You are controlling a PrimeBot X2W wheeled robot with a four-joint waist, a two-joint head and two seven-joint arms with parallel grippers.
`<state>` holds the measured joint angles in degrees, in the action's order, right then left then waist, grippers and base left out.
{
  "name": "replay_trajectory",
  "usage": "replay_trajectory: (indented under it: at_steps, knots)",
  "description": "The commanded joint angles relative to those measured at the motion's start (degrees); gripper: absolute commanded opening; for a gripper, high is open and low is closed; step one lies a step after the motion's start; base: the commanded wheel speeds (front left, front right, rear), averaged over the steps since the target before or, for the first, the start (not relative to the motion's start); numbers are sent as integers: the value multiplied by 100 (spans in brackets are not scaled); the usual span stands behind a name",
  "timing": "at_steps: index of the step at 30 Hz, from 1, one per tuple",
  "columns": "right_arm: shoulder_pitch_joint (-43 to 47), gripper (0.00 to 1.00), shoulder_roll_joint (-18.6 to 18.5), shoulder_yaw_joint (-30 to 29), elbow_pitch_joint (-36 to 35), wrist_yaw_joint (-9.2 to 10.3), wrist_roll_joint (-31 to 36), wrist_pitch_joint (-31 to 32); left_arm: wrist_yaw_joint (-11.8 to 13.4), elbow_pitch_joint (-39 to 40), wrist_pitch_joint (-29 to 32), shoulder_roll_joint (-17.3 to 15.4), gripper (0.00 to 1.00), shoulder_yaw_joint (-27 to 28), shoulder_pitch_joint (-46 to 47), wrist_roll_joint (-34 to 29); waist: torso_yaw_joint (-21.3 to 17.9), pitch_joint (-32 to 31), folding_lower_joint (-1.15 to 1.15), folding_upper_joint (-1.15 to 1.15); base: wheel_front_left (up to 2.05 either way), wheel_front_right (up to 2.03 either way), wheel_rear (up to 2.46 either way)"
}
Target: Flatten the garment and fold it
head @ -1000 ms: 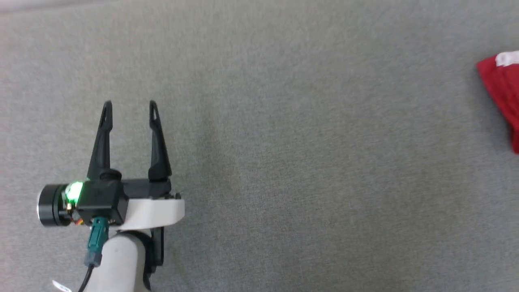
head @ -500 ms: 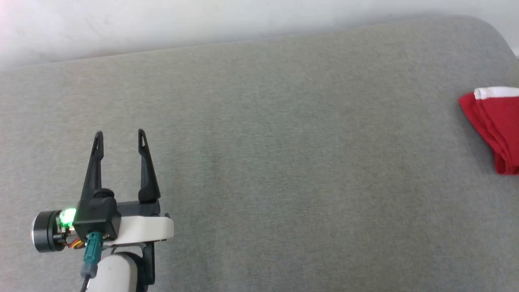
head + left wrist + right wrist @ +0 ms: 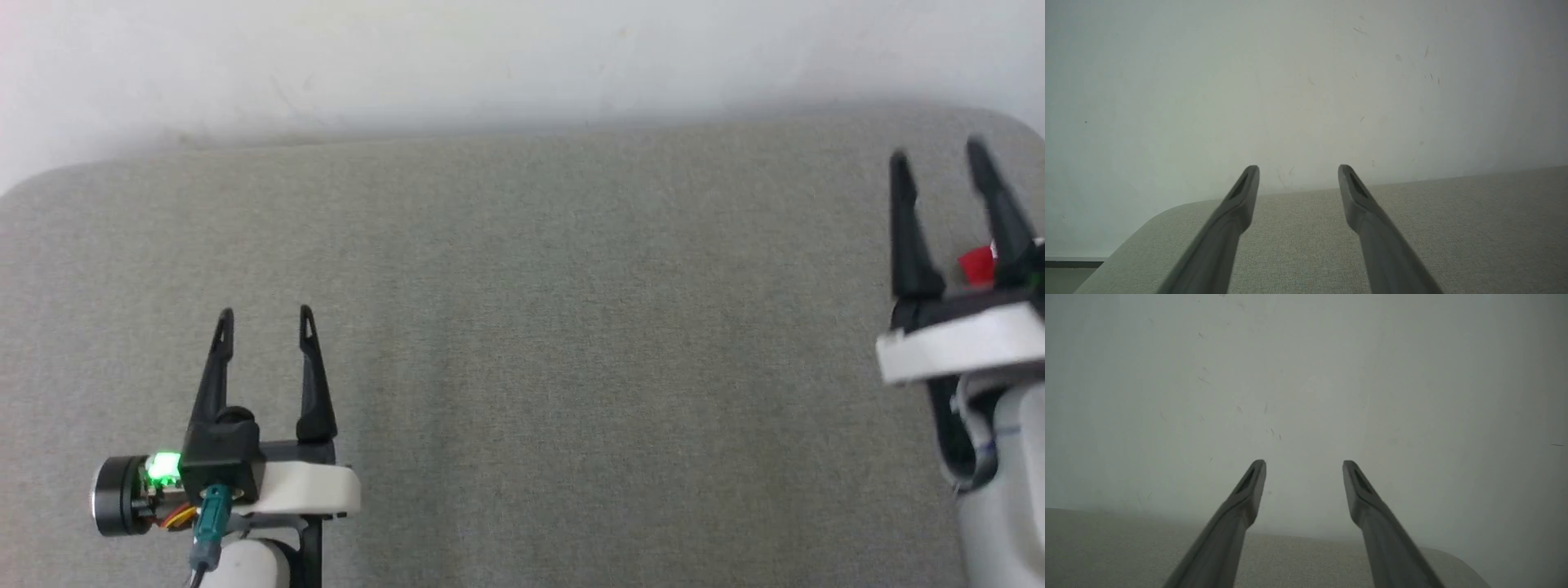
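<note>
Camera has tilted up since a second ago: wall (image 3: 490, 57) now tops the head view, counter (image 3: 571, 327) sits lower.

- Left gripper (image 3: 264, 314): near-left part of the counter, fingers spread, empty.
- Right gripper (image 3: 936, 155): newly in view by the far-right corner, fingers spread, empty.
- Garment (image 3: 974, 263): red scrap behind those fingers at the right edge, mostly hidden.

Step, likely: drawing back; the garment already lies folded. Next: draw the right fingers back toward the near side, open and empty.

Left tool (image 3: 1298, 168), fingers spread, over grey fabric surface (image 3: 1453, 228); scuffed white wall (image 3: 1306, 81) beyond.
</note>
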<state>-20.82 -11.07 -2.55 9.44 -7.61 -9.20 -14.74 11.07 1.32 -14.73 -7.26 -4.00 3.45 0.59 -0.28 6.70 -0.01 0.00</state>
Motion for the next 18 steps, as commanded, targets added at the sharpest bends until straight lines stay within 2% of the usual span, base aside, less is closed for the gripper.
replay_trajectory:
  at_steps: [1, 9, 17, 18]
  knots:
    - [211, 100, 82, -65, -48, 12, -47, -25, -47, -34, -27, -7, 100, -26, -77, -21, 137, -147, 1, 0, 0, 0, 0]
    - [1283, 100, 532, -252, -319, 12, -77, -26, -118, -190, -27, 3, 100, -76, -313, 30, 242, -483, 1, 0, 0, 0, 0]
    - [1976, 100, 763, -390, -734, 12, 47, -26, -248, -176, -27, 34, 100, -122, -465, 94, 224, -627, 1, 0, 0, 0, 0]
    - [1956, 0, 755, -369, -719, 1, 17, 2, -230, -188, 1, 19, 0, -112, -422, 65, 226, -627, 1, 0, 0, 0, 0]
